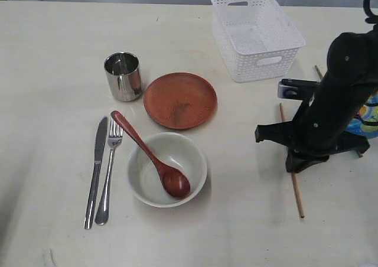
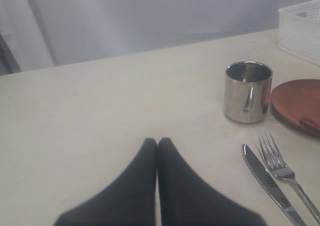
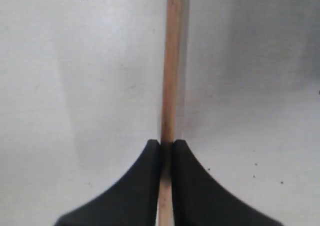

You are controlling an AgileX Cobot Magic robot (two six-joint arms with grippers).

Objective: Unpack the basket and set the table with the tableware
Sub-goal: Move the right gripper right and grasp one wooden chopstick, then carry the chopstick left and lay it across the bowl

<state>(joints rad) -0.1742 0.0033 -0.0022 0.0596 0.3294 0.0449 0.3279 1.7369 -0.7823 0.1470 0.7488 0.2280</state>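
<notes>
Setting nearly laid, chopsticks left to place.
White lattice plastic basket [image 1: 260, 63] sat empty; steel cup [image 1: 123, 76], reddish-brown round plate [image 1: 180, 100], cream bowl [image 1: 144, 181], wooden spoon [image 1: 147, 152], steel knife [image 1: 95, 169] and steel fork [image 1: 108, 172] lay on the cream desk [image 1: 53, 54]. Right claw [image 3: 166, 142] was clenched on a long wooden chopstick [image 3: 172, 61] running straight ahead of its tips; left claw [image 2: 157, 140] was pressed together, empty.

Over at the exterior view's right edge, down and right of the basket [image 1: 258, 33]: spotting a blue crisp packet [image 1: 371, 125], mostly hidden, just a strip of blue with yellow print showing. Beyond the basket, catching a pale grey cloth backdrop [image 2: 150, 21] hanging in soft folds.
</notes>
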